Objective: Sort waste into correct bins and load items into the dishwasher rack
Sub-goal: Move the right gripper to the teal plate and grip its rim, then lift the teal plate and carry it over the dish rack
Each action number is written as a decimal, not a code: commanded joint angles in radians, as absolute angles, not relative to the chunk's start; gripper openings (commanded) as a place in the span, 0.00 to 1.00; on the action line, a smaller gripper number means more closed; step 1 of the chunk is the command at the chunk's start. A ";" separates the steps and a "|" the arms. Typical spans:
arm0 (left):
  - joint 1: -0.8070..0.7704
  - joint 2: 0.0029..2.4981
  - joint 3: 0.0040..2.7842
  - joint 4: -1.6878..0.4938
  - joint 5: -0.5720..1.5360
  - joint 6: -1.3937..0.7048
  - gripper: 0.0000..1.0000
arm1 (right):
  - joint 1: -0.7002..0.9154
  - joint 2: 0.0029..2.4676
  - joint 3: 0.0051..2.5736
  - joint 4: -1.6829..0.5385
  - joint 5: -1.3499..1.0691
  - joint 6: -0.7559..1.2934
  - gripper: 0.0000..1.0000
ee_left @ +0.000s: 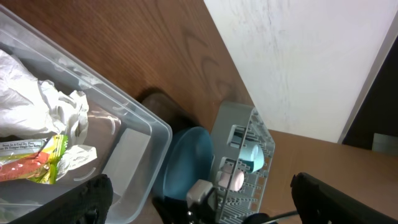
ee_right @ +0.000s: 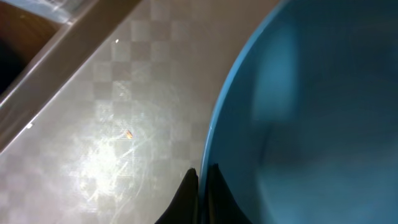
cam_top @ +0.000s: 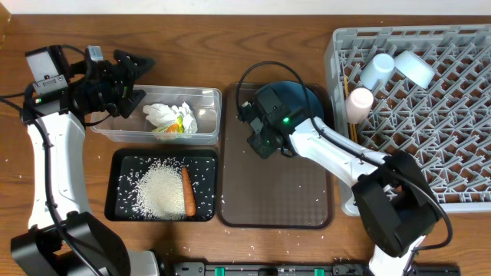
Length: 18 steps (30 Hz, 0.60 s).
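Blue plate [cam_top: 308, 95] sits at the far end of the brown serving tray [cam_top: 276, 201], just left of the dishwasher rack [cam_top: 460, 157], and the right arm is stretched across from the rack side, wrist bent down over it. The right tool [ee_right: 200, 182] is at the plate's left rim, jaws pinched tight on that thin edge, one finger on the tray side and one on the plate side. Most of the plate lies to the right of the tips in the wrist view.

Over on the left, the left arm reaches up the worktop, and the left tool [cam_top: 134, 77] hangs with jaws spread wide and holding nothing, above the far left corner of the clear tub [cam_top: 209, 94]. The crumpled paper [cam_top: 170, 115] lies inside that tub.
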State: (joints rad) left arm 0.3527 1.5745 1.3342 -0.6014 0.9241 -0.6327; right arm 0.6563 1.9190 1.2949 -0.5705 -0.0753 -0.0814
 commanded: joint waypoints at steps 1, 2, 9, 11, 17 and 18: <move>0.357 1.549 1.341 -0.602 0.922 -0.637 0.94 | 0.660 1.855 1.335 -0.608 -0.195 -0.060 0.01; 0.357 1.549 1.341 -0.602 0.922 -0.637 0.94 | 0.659 1.834 1.348 -0.623 -0.218 -0.060 0.01; 0.357 1.549 1.341 -0.601 0.922 -0.637 0.94 | 0.636 1.647 1.436 -0.725 -0.305 -0.019 0.01; 0.357 1.549 1.341 -0.602 0.922 -0.637 0.94 | 0.611 1.588 1.454 -0.747 -0.351 -0.015 0.01; 0.357 1.549 1.341 -0.602 0.922 -0.637 0.94 | 0.440 1.423 1.466 -0.805 -0.587 0.014 0.01; 0.357 1.549 1.341 -0.601 0.922 -0.637 0.94 | 0.393 1.405 1.466 -0.820 -0.628 0.014 0.01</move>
